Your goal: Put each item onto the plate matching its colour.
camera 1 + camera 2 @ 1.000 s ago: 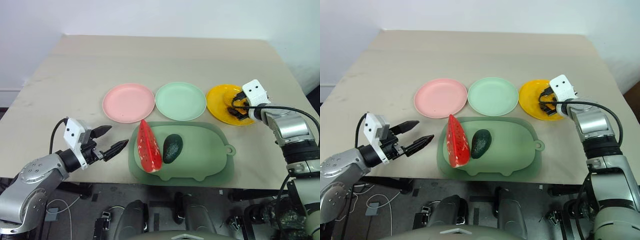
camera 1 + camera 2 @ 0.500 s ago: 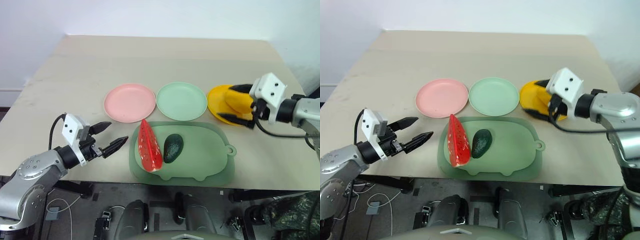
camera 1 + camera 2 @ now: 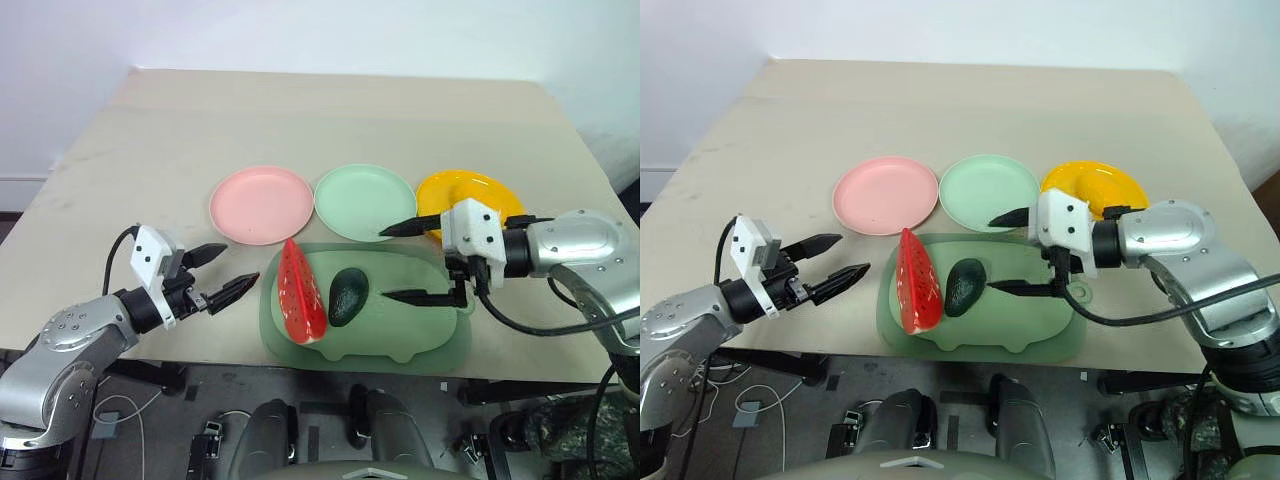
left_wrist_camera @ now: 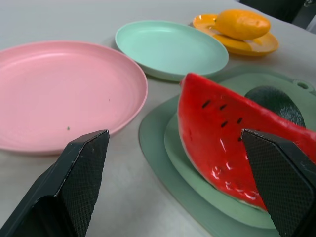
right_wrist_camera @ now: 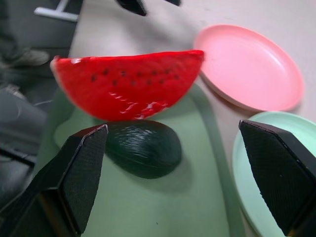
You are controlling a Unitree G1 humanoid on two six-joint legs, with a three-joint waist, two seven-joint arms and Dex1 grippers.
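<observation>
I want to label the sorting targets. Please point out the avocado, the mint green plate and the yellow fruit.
avocado [image 3: 347, 296], left eye view, middle of its dark skin.
mint green plate [image 3: 364, 202], left eye view, bare centre of the plate.
yellow fruit [image 4: 242, 23], left wrist view, middle of its rounded side.

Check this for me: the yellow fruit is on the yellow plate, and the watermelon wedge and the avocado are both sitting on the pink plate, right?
Not quite. The watermelon wedge and the avocado lie on the pale green tray, not on the pink plate, which is bare, as the left eye view shows. The yellow fruit is indeed on the yellow plate, seen in the left wrist view.
</observation>
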